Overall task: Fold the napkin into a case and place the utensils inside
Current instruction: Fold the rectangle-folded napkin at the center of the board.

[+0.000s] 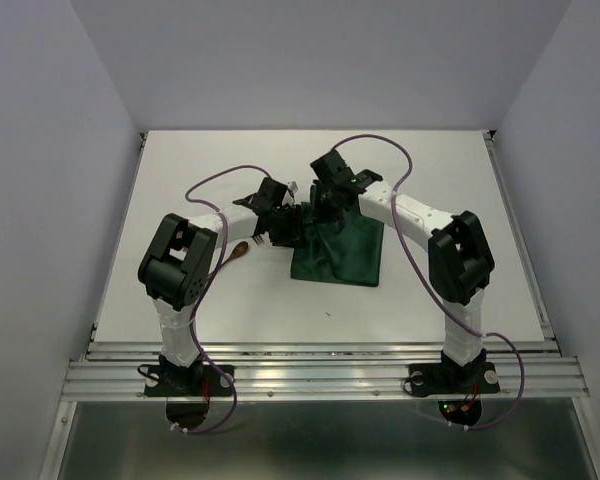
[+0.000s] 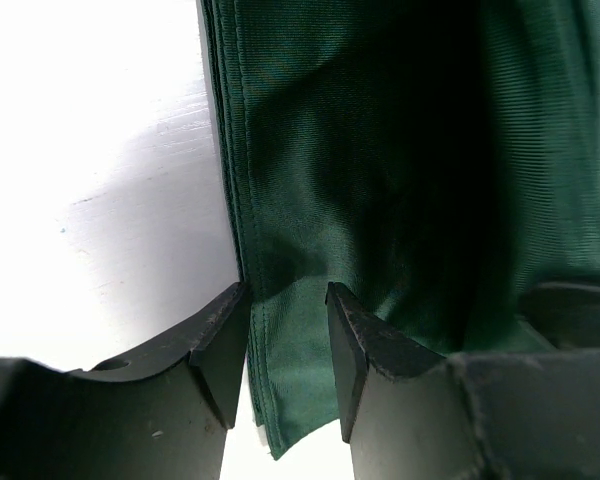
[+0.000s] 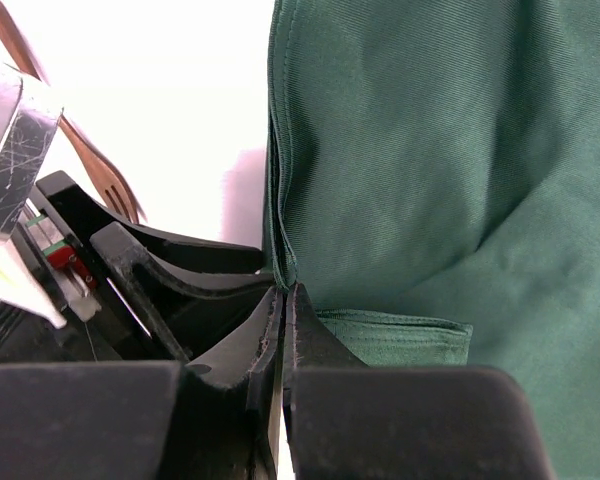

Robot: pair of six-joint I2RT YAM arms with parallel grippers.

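The dark green napkin (image 1: 338, 256) lies folded on the white table, its top left edge lifted. My right gripper (image 1: 323, 207) is shut on the napkin's folded edge (image 3: 280, 240); its jaws (image 3: 288, 295) meet with the cloth pinched at their tips. My left gripper (image 1: 280, 230) is open, its fingers straddling the layered edge of the napkin (image 2: 280, 330) without closing on it. The wooden fork (image 3: 108, 182) lies on the table just left of the napkin, beside my left fingers (image 3: 170, 262). A reddish-brown spoon (image 1: 241, 249) lies left of the left gripper.
The white table (image 1: 180, 180) has raised rails at its left and right sides and a metal rail along the near edge. Purple cables loop over both arms above the napkin.
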